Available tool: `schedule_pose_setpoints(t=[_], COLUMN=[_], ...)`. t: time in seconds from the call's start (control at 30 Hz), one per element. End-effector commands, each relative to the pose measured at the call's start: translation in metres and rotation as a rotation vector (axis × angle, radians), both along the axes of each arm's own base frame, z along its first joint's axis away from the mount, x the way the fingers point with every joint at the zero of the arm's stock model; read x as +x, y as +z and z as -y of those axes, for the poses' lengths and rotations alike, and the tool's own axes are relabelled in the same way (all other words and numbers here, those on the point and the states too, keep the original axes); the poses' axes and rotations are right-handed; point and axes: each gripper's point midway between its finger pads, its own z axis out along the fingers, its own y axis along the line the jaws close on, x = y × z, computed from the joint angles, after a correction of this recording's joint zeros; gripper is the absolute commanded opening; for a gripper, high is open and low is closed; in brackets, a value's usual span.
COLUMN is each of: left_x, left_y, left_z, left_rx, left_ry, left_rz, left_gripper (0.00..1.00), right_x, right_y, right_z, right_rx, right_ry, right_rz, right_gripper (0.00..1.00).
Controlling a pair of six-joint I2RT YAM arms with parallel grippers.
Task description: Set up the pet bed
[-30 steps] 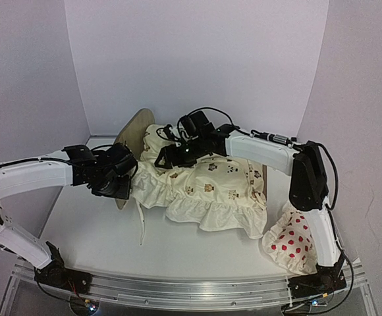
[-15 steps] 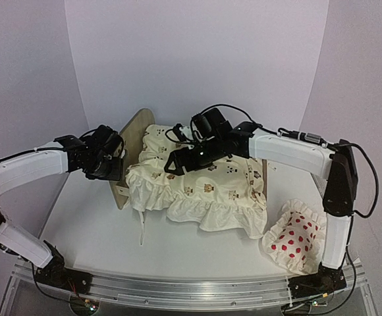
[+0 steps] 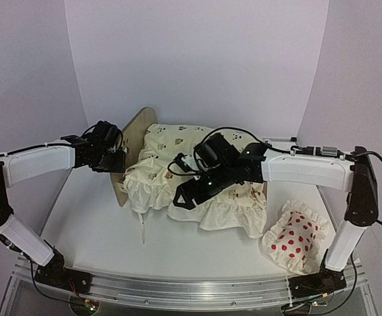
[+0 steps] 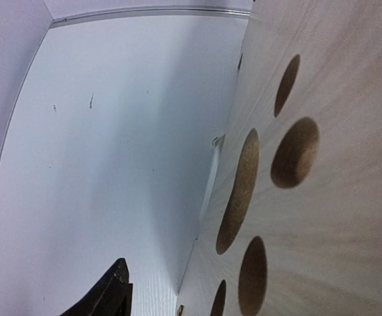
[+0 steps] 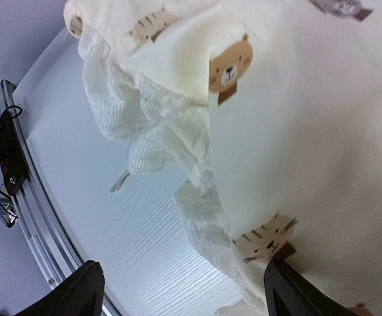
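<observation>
The pet bed's plywood end board (image 3: 136, 131) with paw-print cutouts stands at the left; its striped base is hidden under the cream animal-print cushion (image 3: 211, 181) draped over the frame. My left gripper (image 3: 114, 160) is at the outer face of that board (image 4: 323, 164). Only one of its fingers (image 4: 109, 297) shows, apart from the wood, with the jaws open and empty. My right gripper (image 3: 183, 196) hovers open and empty over the cushion's frilled front edge (image 5: 211, 217), fingertips spread wide (image 5: 191, 289).
A red-dotted white pillow (image 3: 295, 241) lies on the table at the right front, beside the right arm's base. A cushion tie string (image 3: 141, 227) trails onto the white table (image 3: 92, 224). Walls close in at back and both sides.
The right gripper moved from the cushion's middle forward to its front frill. The left gripper moved back along the end board, which now stands more upright.
</observation>
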Motion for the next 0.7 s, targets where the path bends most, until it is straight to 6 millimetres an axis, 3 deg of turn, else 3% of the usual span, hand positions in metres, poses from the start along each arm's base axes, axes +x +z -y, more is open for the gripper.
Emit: schedule_pose_setpoints(t=[0.0, 0.2, 0.4, 0.67], left_x=[0.016, 0.021, 0.021, 0.026], left_y=[-0.001, -0.001, 0.005, 0.021], left_z=[0.015, 0.022, 0.030, 0.035], left_rx=[-0.005, -0.014, -0.050, -0.085], left_ry=[-0.067, -0.096, -0.123, -0.121], left_rz=[0.030, 0.034, 0.040, 0.062], left_gripper=[0.48, 0.30, 0.04, 0.00], right_x=[-0.003, -0.008, -0.019, -0.041], right_y=[0.014, 0.017, 0.016, 0.000], right_z=[0.007, 0.009, -0.002, -0.048], right_rx=[0.025, 0.038, 0.068, 0.105], right_ry=[-0.011, -0.005, 0.022, 0.076], right_rz=[0.032, 0.030, 0.005, 0.018], right_gripper=[0.84, 0.84, 0.84, 0.78])
